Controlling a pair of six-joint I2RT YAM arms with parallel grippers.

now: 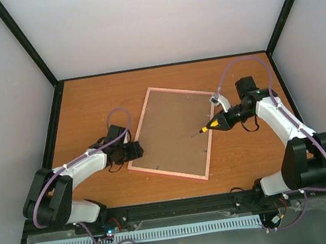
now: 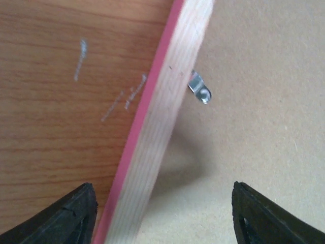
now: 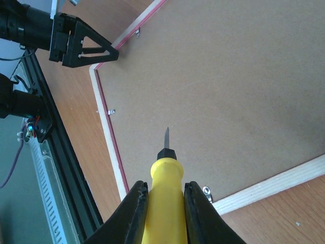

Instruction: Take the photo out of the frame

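— Right gripper (image 3: 165, 203)?
— Clamped on the yellow screwdriver (image 3: 166, 168), tip over the brown backing board (image 3: 228, 91), three o'clock side.
— Left gripper (image 1: 132, 151)?
— Fingers spread, straddling the eight o'clock edge. Frame (image 3: 269, 187) lies face down, mid-table (image 1: 87, 109); photo hidden.

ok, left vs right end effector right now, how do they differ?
The left end effector is open and empty; the right end effector is shut on a yellow-handled screwdriver. Left straddles the frame edge rail; right hangs over the backing board. Both sit at the frame's back.
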